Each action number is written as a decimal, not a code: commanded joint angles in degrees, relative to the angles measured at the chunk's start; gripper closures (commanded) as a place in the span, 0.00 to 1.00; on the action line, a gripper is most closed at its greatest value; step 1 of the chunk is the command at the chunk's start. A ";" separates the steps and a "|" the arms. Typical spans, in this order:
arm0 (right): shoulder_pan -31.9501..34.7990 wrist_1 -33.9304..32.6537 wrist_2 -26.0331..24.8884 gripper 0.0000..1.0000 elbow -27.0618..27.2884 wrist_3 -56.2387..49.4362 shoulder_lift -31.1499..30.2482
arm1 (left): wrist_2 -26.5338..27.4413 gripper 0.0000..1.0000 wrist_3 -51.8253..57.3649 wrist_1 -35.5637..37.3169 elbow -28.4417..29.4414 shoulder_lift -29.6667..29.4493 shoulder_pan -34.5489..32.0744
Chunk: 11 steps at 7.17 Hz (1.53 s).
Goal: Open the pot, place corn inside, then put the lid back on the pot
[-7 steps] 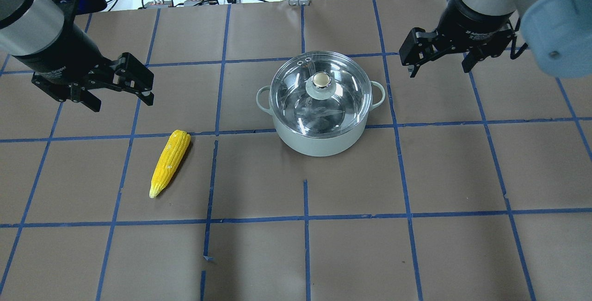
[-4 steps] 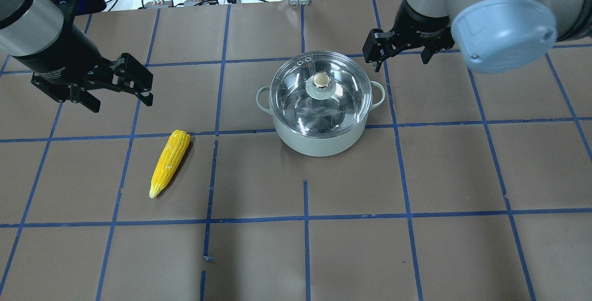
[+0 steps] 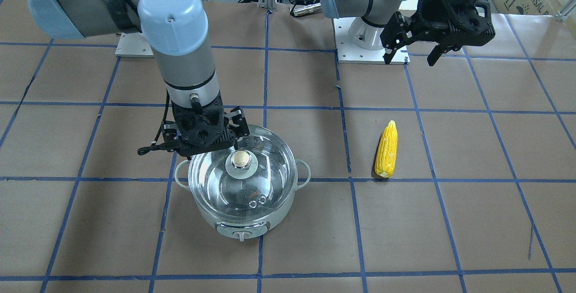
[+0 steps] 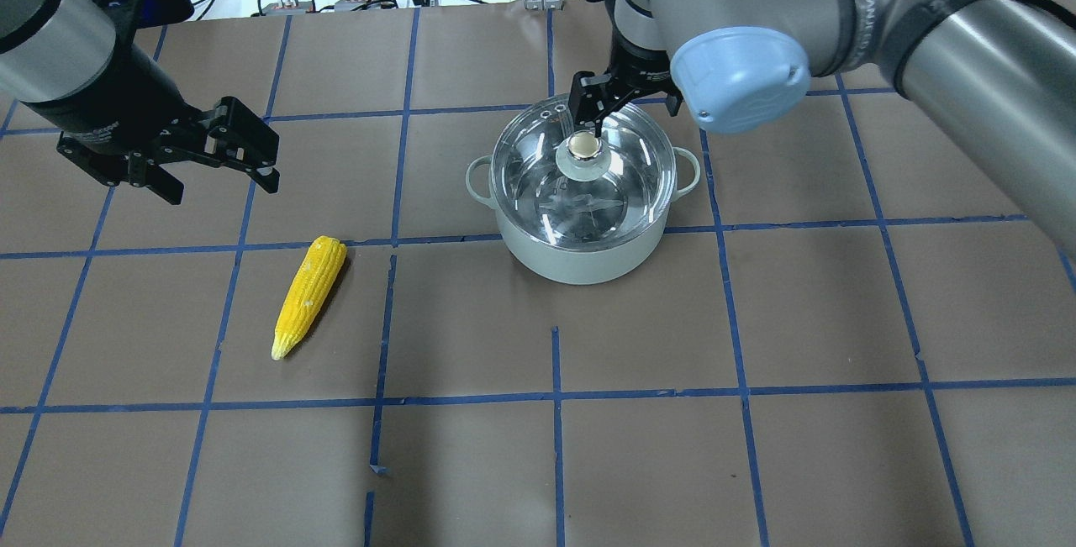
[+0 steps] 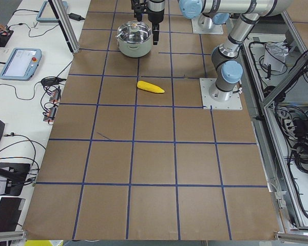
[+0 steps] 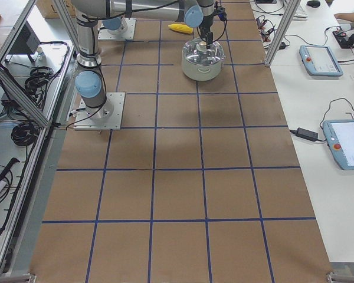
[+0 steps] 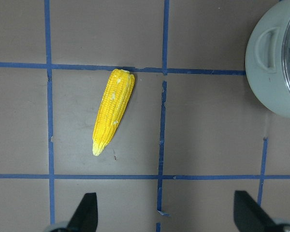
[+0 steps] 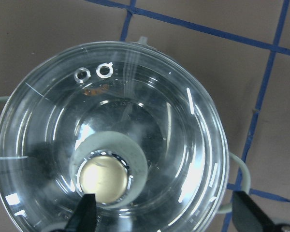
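Spread wide, the right pincer (image 8: pixel 165 217) is hovering with the knob (image 8: pixel 104 180) close beside one finger (image 8: pixel 86 215), not centred, so descending is risking a knock against the lid (image 8: pixel 179 116).

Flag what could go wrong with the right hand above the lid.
In the wrist view the knob sits beside one finger of the open right hand, not centred; closing now may only clip it. A weak pinch on that small knob could let the glass lid tilt or drop onto the pot.

Lid (image 4: pixel 580 186) on pot (image 4: pixel 580 263), corn (image 4: pixel 309 295) apart
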 commanded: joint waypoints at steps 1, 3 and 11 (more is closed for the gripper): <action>2.06 -0.45 -0.43 0.00 -2.02 0.96 2.74 | -0.05 0.00 0.09 -0.07 0.08 0.03 -0.34; 2.06 -0.63 -0.26 0.00 -1.66 0.87 3.17 | -0.05 0.00 0.09 -1.38 0.08 1.08 -0.34; 2.06 -2.12 -0.43 0.41 0.01 0.96 3.53 | -0.14 0.00 0.09 -1.38 -0.01 1.09 -0.26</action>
